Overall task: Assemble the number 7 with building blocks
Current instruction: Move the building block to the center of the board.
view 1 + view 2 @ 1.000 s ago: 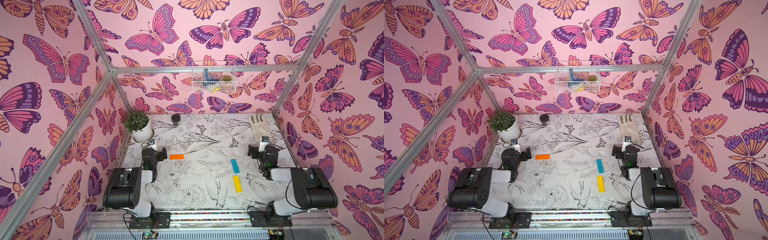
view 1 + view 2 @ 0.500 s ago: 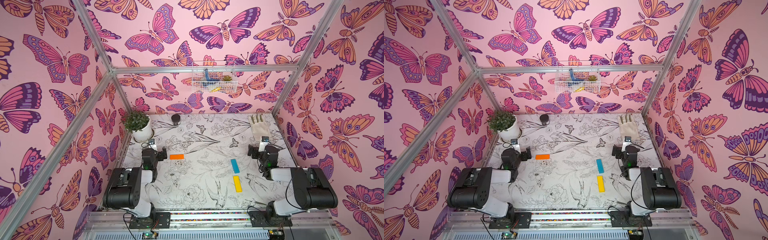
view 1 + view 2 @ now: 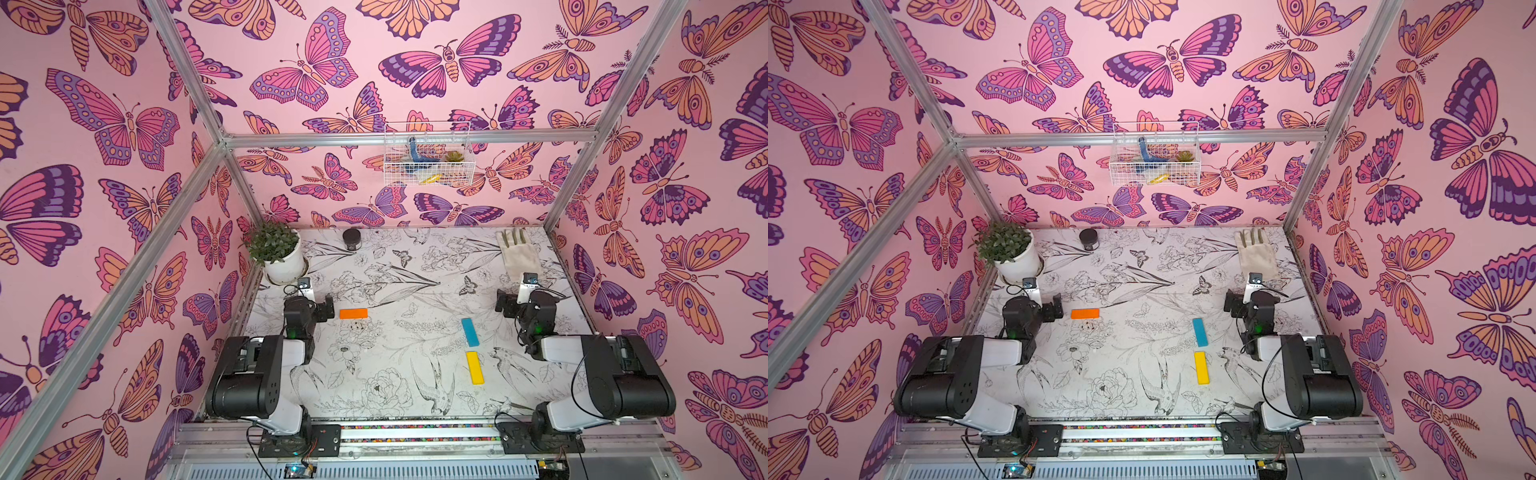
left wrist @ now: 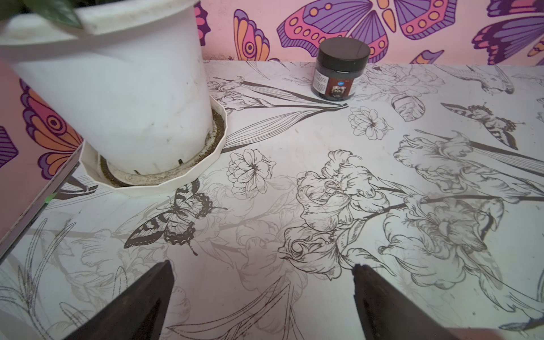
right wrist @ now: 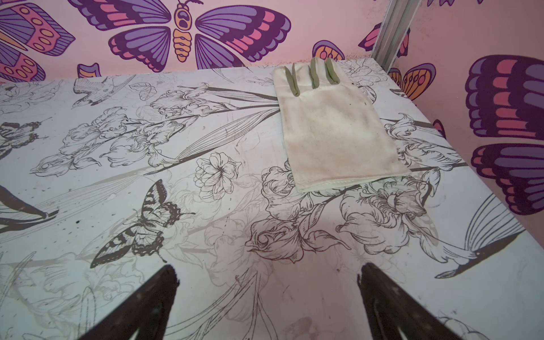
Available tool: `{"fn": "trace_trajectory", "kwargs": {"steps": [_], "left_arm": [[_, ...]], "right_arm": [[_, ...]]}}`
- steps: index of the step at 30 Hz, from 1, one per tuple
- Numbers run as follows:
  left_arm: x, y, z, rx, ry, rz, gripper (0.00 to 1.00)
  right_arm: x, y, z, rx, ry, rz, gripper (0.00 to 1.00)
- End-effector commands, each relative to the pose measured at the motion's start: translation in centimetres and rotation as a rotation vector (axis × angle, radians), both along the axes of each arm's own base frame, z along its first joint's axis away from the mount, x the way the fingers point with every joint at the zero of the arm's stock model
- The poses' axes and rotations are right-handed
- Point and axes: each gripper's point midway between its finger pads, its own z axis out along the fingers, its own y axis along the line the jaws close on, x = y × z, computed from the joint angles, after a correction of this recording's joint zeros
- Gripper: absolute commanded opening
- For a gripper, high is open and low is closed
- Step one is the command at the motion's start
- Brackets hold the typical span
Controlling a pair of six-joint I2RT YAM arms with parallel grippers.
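Three building blocks lie flat on the flower-printed table in both top views. The orange block (image 3: 353, 313) (image 3: 1085, 313) lies crosswise just right of my left gripper (image 3: 309, 303). The light blue block (image 3: 470, 332) (image 3: 1200, 332) and the yellow block (image 3: 475, 367) (image 3: 1201, 367) lie almost in line, with a gap between them, left of my right arm. No number 7 shows, since the orange block is far from the other two. My left gripper (image 4: 262, 266) and right gripper (image 5: 266, 269) are open and empty, low over bare table. My right gripper (image 3: 525, 297) is at the right side.
A white plant pot (image 3: 282, 257) (image 4: 117, 88) stands at the back left, close ahead of my left gripper. A black jar (image 3: 351, 239) (image 4: 338, 70) stands by the back wall. A cloth glove (image 3: 519, 253) (image 5: 332, 126) lies at the back right. A wire basket (image 3: 428, 160) hangs on the back wall.
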Motion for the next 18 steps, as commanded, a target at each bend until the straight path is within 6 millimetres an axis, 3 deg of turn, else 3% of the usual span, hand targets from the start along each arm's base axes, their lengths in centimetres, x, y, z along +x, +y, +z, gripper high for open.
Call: {"fn": "trace_trajectory", "kwargs": {"steps": [1, 5, 9, 10, 12, 18], "left_arm": [[-0.4, -3.5, 3.2, 0.063, -0.006, -0.146, 1.0], [-2.1, -6.2, 5.1, 0.074, 0.078, -0.173, 1.0], [-2.3, -5.8, 6.2, -0.014, 0.301, -0.058, 1.0], [-2.1, -5.9, 5.6, -0.035, 0.359, -0.042, 1.0], [-2.1, -6.5, 6.3, -0.065, 0.382, -0.047, 1.0], [-4.3, -7.3, 5.8, -0.071, 0.524, -0.036, 1.0]], "right_arm": [[0.1, 0.2, 2.6, -0.05, -0.064, -0.022, 0.99], [-0.1, 2.2, 4.9, -0.208, -0.033, -0.04, 0.99], [1.4, 4.8, 3.8, -0.325, 0.115, -0.013, 0.99], [1.7, 5.3, 3.6, -0.335, 0.147, -0.017, 0.99], [1.8, 5.7, 3.4, -0.354, 0.188, -0.019, 0.99], [0.5, 2.4, 3.3, -0.375, 0.212, -0.206, 0.99]]}}
